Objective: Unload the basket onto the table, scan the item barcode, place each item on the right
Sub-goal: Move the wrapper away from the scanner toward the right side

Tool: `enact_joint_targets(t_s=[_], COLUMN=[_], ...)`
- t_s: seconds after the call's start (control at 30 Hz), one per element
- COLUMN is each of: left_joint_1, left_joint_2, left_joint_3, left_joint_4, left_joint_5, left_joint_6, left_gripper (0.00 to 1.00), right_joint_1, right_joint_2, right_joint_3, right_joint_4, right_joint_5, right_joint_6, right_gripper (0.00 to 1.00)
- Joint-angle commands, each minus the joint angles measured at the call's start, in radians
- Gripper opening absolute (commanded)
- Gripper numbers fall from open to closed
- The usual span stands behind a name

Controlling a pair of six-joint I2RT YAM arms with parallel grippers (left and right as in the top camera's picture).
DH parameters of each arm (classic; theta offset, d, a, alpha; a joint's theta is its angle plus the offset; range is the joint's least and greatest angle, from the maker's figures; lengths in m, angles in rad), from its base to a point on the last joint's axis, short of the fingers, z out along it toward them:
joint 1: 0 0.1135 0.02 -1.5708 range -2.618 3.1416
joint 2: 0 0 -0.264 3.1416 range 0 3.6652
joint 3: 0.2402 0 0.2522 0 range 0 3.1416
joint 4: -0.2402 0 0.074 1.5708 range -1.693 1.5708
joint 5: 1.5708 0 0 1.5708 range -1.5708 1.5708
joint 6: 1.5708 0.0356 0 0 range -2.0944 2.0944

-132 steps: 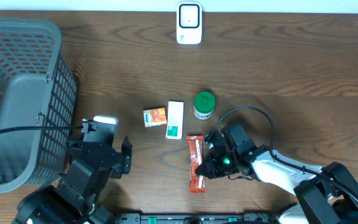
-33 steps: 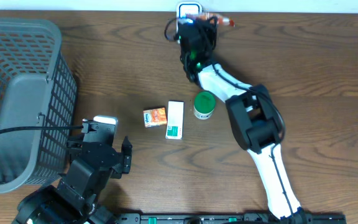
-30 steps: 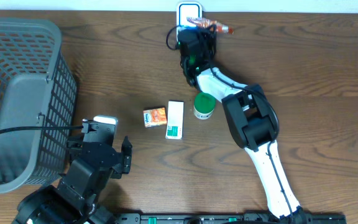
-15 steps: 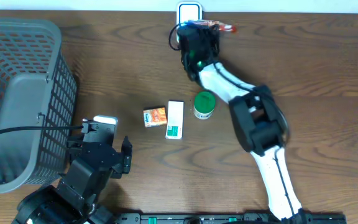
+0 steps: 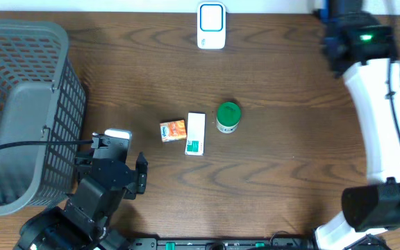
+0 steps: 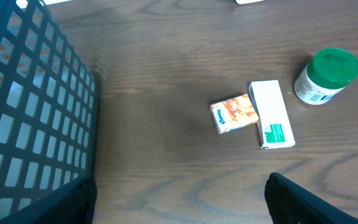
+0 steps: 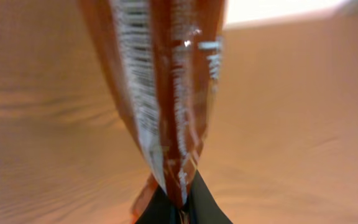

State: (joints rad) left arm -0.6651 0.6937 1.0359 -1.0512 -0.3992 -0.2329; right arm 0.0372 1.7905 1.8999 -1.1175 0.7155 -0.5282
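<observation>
**Snack packet (image 7: 160,93) held away from scanner (image 5: 211,26)**

It hung pinched in the clamped right gripper (image 7: 179,210), the scanner well to its left. Presenting step past: the packet had already been held at the scanner and was being carried away. The left gripper (image 6: 179,208) stood spread, empty.

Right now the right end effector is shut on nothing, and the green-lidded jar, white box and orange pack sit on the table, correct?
Not quite. The right end effector is shut on a red packet, as the right wrist view shows. The green-lidded jar, white box and orange pack do sit on the table.
</observation>
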Motion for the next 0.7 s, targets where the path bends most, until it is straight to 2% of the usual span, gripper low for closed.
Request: enact_joint_targets(t_s=[0.0, 0.13, 0.23, 0.33, 0.43, 0.57, 0.63, 0.67], left_joint_1=[-0.003, -0.003, -0.003, -0.003, -0.003, -0.003, -0.003, -0.003], left_joint_2=[-0.001, -0.001, -0.001, -0.001, -0.001, -0.001, -0.001, -0.001], left_joint_3=[-0.004, -0.004, -0.004, -0.004, -0.004, -0.004, -0.004, -0.004], left_joint_4=[-0.003, -0.003, -0.003, -0.003, -0.003, -0.003, -0.003, -0.003], left_joint_5=[-0.013, -0.013, -0.013, -0.013, -0.013, -0.013, -0.013, -0.013], left_joint_6=[-0.005, -0.005, -0.005, -0.005, -0.005, -0.005, -0.005, -0.005], left_gripper=[0.85, 0.85, 0.85, 0.85, 0.85, 0.85, 0.85, 0.85], right_joint_1=[-0.189, -0.367, -0.489, -0.550, -0.617, -0.689, -0.715, -0.715], right_joint_2=[0.012, 0.012, 0.012, 0.012, 0.012, 0.012, 0.005, 0.000], right_joint_3=[-0.040, -0.156, -0.323, -0.463, -0.610, -0.659, -0.632, -0.618], right_joint_4=[-0.048, -0.016, 0.087, 0.198, 0.330, 0.373, 0.356, 0.344], right_joint_5=[-0.300, -0.307, -0.294, -0.295, -0.296, -0.351, -0.453, -0.484], right_joint_6=[0.308, 0.406, 0.498, 0.544, 0.595, 0.641, 0.639, 0.639], right_gripper=[0.01, 0.01, 0.01, 0.02, 0.09, 0.18, 0.55, 0.62])
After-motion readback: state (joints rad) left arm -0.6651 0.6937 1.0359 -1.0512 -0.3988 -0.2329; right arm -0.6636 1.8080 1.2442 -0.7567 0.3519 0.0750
